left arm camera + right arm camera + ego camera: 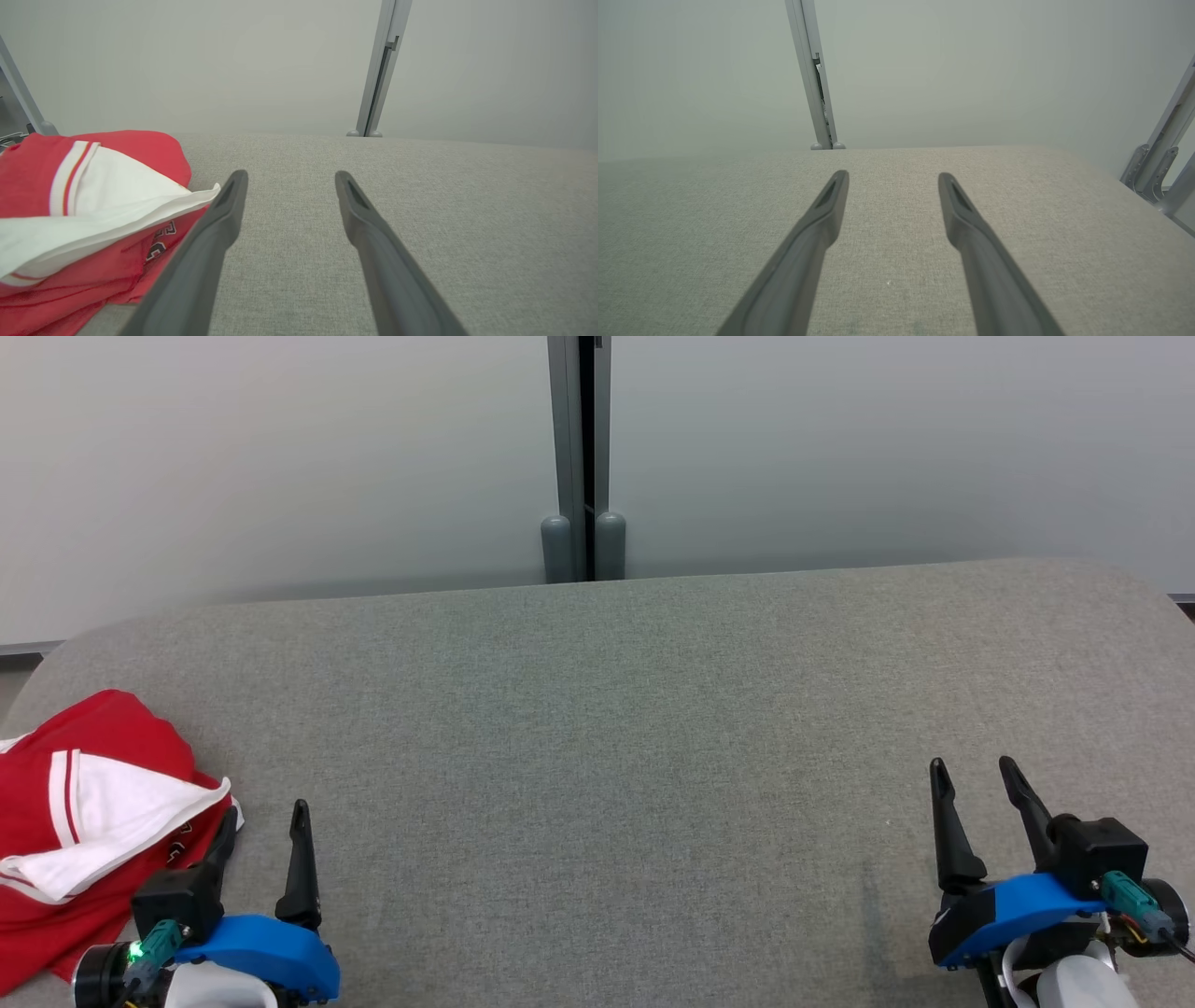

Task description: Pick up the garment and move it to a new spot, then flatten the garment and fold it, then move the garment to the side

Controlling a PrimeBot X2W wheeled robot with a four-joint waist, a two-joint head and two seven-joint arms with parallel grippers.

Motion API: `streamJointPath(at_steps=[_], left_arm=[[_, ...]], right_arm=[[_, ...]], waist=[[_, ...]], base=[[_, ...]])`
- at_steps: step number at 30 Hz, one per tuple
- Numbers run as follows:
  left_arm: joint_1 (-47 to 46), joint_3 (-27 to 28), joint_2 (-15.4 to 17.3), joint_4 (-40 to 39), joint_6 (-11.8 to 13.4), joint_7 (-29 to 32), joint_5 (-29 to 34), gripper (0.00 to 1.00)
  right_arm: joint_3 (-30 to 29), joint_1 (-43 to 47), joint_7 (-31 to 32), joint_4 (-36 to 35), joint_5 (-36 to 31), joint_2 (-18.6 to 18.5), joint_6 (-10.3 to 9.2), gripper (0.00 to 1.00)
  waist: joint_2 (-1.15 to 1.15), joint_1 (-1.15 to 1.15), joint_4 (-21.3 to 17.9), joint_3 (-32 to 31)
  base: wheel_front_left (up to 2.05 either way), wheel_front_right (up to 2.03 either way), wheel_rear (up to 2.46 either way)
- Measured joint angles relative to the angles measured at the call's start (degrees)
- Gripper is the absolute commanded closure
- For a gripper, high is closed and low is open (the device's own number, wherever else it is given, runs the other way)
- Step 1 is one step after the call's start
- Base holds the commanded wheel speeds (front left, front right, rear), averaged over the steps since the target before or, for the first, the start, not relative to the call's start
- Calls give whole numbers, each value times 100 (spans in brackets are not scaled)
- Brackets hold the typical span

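A crumpled red and white garment (84,812) lies at the near left corner of the grey fabric table (616,728); in the left wrist view the garment (79,210) has a white sleeve with red stripes and some lettering. My left gripper (264,819) is open just right of the garment, its left finger close beside the cloth edge and nothing between the fingers (224,214). My right gripper (976,777) is open over bare table at the near right, and its fingers (826,210) hold nothing.
A pale wall with a grey vertical post (583,457) stands behind the table's far edge. The table has rounded corners; a metal frame (1164,163) shows past its right edge. Bare fabric stretches between the two grippers.
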Motion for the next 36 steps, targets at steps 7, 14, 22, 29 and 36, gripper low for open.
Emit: streamJointPath(at_steps=[7,14,22,29,36], left_arm=[[-35,-5,-3,12,-22,-67,287,0],[-38,20,2,21,-22,-83,364,0],[-93,98,10,34,-23,-83,315,0],[-171,129,19,56,-23,-85,318,0],[-237,325,67,116,-23,-85,337,0]], right_arm=[[-67,-17,-70,36,-298,-2,0,0],[-77,-60,-86,69,-345,-3,0,0],[20,-62,-88,87,-332,-9,0,0],[272,-178,-88,129,-250,-9,1,0],[516,-326,-88,215,-176,-8,7,0]], waist=[[0,0,7,0],[0,0,25,8],[0,0,301,5],[0,0,859,14],[0,0,1592,45]], base=[[0,0,0],[0,0,0],[0,0,0],[0,0,0],[0,0,0]])
